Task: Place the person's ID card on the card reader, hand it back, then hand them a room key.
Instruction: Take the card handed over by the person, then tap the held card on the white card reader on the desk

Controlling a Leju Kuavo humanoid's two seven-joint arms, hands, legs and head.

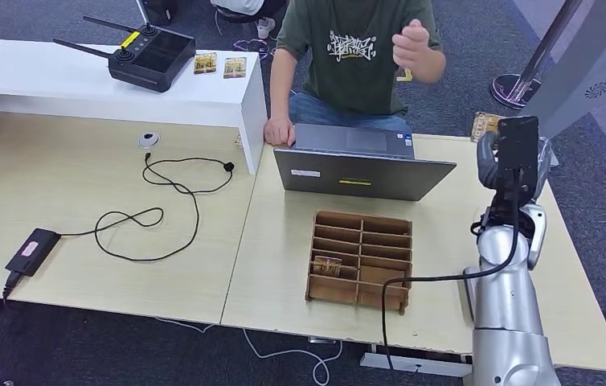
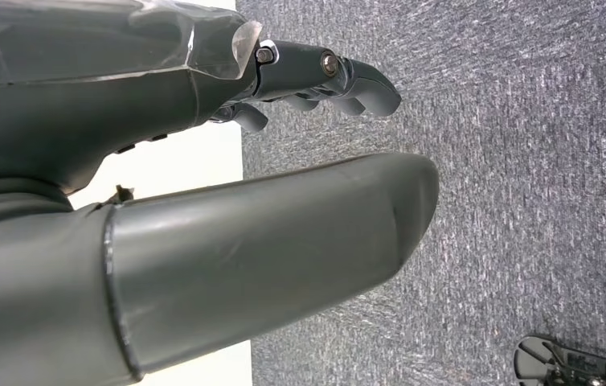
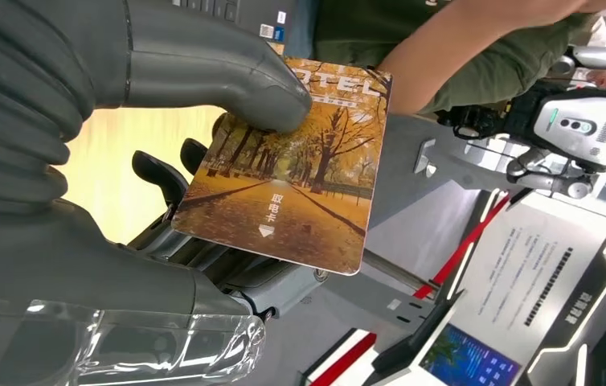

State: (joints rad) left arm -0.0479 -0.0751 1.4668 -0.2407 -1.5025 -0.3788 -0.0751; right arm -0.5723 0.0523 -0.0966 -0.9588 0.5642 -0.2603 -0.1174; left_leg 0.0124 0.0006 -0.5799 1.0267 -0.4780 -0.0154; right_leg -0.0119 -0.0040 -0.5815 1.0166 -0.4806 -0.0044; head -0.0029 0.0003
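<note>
The room key card (image 3: pixel 292 181) reads "OTEL" along one edge, with "取电卡" printed above a small arrow.

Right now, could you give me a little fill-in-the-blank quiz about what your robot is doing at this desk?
1. The right hand holds an autumn-tree printed ____.
2. The brown wooden divided tray sits in front of the grey ____.
3. The person's raised hand is closed in a ____.
4. The left hand holds ____.

Missing: card; laptop; fist; nothing

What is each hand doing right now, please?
Left hand: holds nothing, fingers apart, above the carpet.
Right hand: holds a room key between thumb and fingers.
</note>
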